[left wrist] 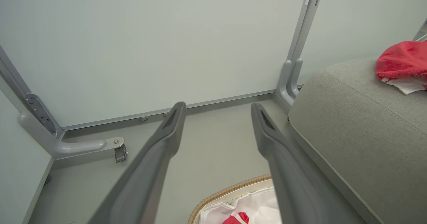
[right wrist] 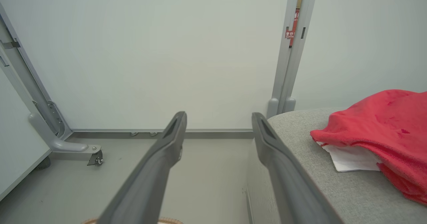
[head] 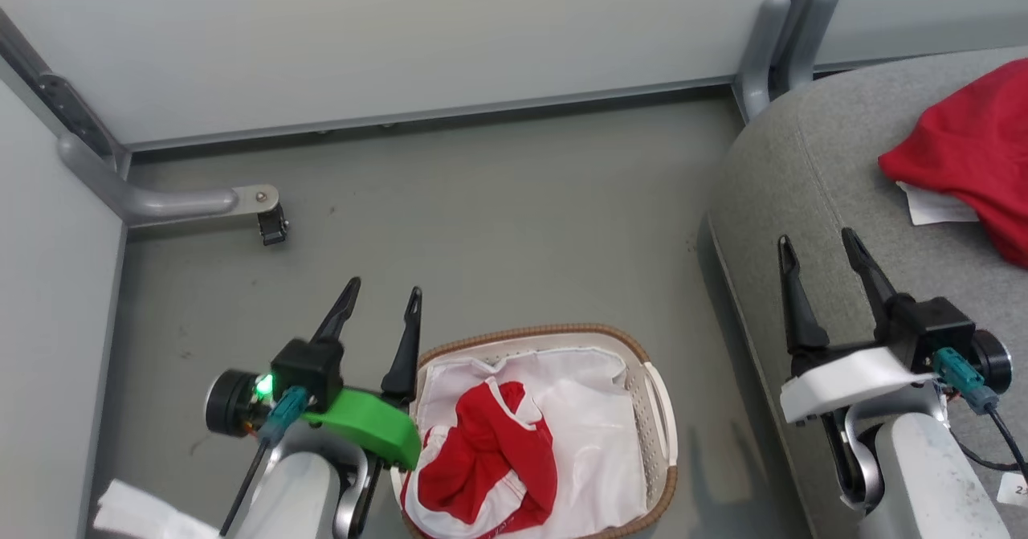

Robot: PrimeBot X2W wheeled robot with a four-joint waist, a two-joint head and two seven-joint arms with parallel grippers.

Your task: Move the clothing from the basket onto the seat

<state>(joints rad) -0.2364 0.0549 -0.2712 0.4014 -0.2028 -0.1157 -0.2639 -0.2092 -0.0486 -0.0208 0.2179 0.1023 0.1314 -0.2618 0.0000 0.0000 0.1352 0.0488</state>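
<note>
The grey floor (head: 498, 226) is smooth, with a few dark specks and scuffs, and pale partition panels close it in. On it stands the basket (head: 654, 410), oval, white and perforated with a brown woven rim, near the bottom of the head view. Inside, on its white liner (head: 594, 434), lies a bunched piece of red clothing (head: 498, 459) with white trim. Near the basket's right side, also on the floor, stands the seat (head: 803, 169), a big grey woven cushion with a rounded corner. On the seat's top lies a second red garment (head: 976, 145), crumpled, with a white piece (head: 936, 204) poking out from under its edge. At the far left a grey partition foot (head: 193, 200) rests on the floor on a small caster (head: 273, 226).
</note>
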